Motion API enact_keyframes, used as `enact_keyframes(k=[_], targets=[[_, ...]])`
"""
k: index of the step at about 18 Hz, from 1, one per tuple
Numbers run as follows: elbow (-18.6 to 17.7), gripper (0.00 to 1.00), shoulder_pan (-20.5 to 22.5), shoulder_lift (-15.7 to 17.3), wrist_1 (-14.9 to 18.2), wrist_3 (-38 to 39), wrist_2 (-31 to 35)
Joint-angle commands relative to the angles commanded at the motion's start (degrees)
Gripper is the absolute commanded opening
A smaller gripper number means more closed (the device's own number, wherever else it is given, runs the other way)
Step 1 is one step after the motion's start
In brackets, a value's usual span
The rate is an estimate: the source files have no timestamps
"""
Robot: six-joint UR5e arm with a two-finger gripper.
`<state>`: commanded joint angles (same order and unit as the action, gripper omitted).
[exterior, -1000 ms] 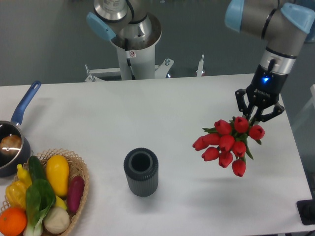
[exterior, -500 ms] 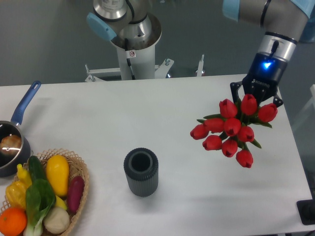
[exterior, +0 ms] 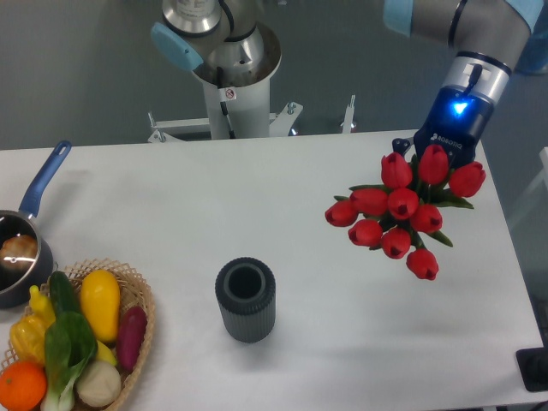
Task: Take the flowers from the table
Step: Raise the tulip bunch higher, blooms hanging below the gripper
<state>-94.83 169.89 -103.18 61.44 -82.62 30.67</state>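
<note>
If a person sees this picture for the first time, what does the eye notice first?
First come the flowers, a bright red bunch at the right side, hanging above the table under the arm's claw, whose fingers the blooms hide. Next is the dark ribbed cylinder standing open-topped near the middle front. Last, at the front left corner, the wicker basket full of colourful vegetables, with a blue-handled pot behind it.

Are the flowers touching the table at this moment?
Apart. The camera view shows the flowers hanging under the gripper, with their faint shadow cast separately on the table.
</note>
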Motion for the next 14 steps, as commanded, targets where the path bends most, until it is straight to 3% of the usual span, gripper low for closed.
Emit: enact_keyframes(k=[14], targets=[[-1.14,0.18,0.18,0.7,0.0,0.0,-0.09]])
